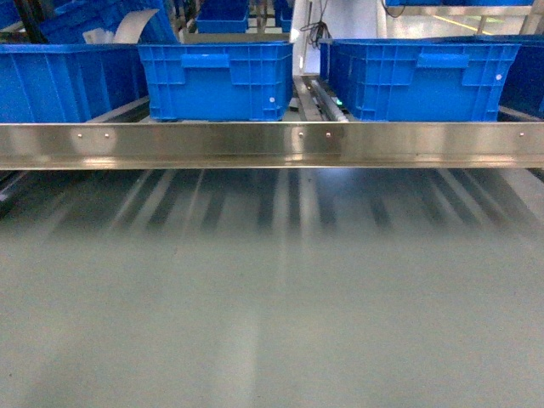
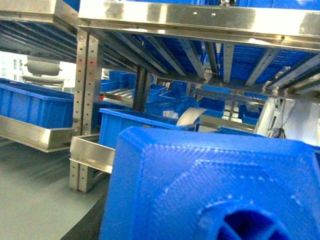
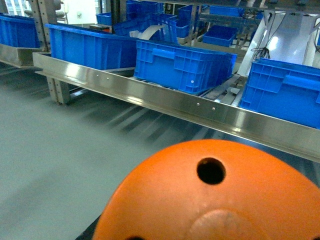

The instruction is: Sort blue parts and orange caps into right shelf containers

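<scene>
Grey floor below silver shelf (image 1: 272, 144), blue crates (image 1: 217, 81) behind its rail, neither gripper visible from head, blue part (image 2: 215, 185) filling left wrist view, orange cap (image 3: 210, 195) filling right wrist view, pincer states impossible to tell.

Arms, end effectors unseen (objects fill wrist views).

steel shelf (image 1: 272, 144), blue crates (image 1: 216, 81) on rollers

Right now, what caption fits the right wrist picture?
Orange cap fills the foreground before blue crates on a steel shelf.
</scene>
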Motion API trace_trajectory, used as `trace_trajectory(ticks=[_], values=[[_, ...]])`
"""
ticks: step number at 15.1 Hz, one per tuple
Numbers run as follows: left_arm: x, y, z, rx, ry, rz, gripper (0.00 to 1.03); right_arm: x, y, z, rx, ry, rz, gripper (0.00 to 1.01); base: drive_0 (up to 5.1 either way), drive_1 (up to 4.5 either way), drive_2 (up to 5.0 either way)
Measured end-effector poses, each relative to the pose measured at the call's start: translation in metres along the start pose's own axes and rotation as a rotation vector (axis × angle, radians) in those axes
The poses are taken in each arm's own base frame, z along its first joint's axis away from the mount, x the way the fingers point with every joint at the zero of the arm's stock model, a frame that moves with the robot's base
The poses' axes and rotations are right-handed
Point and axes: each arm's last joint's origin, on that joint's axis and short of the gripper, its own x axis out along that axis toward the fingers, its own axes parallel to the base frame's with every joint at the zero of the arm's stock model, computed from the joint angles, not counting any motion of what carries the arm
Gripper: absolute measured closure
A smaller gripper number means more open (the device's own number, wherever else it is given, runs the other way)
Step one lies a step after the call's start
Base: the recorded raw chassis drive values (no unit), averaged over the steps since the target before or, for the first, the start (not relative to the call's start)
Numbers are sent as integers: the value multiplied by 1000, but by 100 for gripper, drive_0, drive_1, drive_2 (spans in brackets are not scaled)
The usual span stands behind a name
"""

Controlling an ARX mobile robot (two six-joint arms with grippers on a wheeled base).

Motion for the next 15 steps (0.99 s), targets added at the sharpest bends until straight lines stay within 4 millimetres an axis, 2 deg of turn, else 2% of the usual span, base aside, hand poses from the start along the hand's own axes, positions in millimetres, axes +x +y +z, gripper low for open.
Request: trace_trajectory(ticks=[15], values=[[0, 0, 0, 0, 1, -5, 57, 0, 0, 0, 0, 0, 0, 59, 0, 0, 0]])
